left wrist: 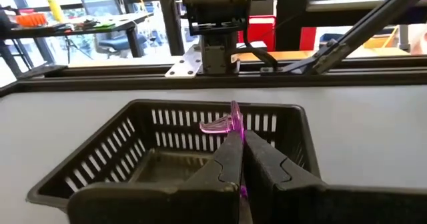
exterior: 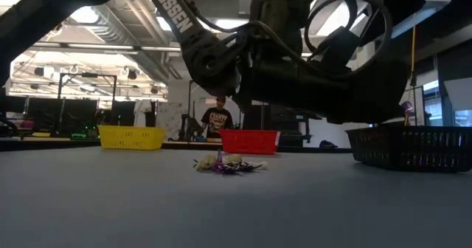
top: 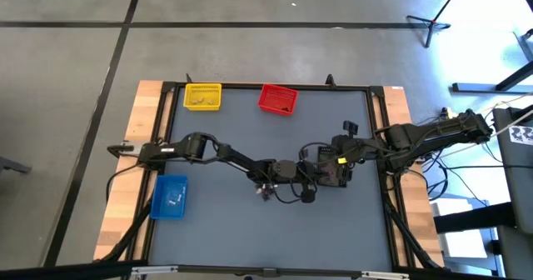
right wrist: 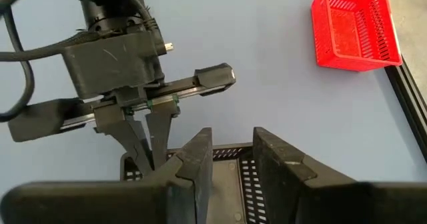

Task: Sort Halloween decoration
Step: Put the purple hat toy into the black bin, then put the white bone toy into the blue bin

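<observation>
My left gripper [left wrist: 237, 134] is shut on a clear purple trinket [left wrist: 223, 124] and points nearly level over the open top of a black slotted bin [left wrist: 167, 151]. It also shows in the right wrist view [right wrist: 147, 159]. My right gripper [right wrist: 232, 141] is at that bin's opposite side, near the table's middle [top: 337, 172]. The black bin [exterior: 413, 146] seems to rest on the table. A small pile of purple, white and tan trinkets [exterior: 225, 163] [top: 266, 190] lies on the grey table, left of the bin. My left gripper pinches the purple trinket between its two fingertips [left wrist: 230, 151], coming from the side and pointing nearly level. The trinket's upper part [left wrist: 233, 114] sticks out past the tips, clear of the bin. My right gripper is well above the black bin, with its fingers part open.
A yellow bin [top: 202, 97] and a red bin [top: 277, 99] stand at the table's far edge. A blue bin [top: 171, 197] stands near the left edge. A person [exterior: 217, 119] is in the room beyond the table.
</observation>
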You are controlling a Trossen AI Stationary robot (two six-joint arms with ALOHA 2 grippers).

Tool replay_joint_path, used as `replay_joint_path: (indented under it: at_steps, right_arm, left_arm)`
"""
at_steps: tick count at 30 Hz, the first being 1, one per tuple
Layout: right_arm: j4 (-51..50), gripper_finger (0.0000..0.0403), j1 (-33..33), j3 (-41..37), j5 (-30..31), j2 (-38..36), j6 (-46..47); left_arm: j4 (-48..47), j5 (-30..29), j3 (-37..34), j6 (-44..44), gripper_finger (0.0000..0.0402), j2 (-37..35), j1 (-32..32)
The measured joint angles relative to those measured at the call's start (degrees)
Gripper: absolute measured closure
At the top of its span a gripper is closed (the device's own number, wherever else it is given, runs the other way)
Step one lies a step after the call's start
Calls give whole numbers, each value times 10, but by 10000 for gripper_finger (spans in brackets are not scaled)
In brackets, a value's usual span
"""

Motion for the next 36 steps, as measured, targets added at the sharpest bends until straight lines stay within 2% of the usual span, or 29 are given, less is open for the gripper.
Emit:
replay_joint_path:
  at_steps: [13,22,27,31,36]
  right_arm:
    - [0,295,0,0,0,0,2]
    - [0,295,0,0,0,0,2]
    - [0,295,0,0,0,0,2]
    - [0,295,0,0,0,0,2]
    - [0,295,0,0,-6,1,2]
  left_arm:
    - [0,0,0,-34,398,0,0]
    - [1,0,0,-35,324,0,0]
    - [-5,-1,-1,-32,305,-4,0]
    - [-60,-1,-1,-30,303,-42,0]
    - [-240,3,-1,-29,303,-124,-1]
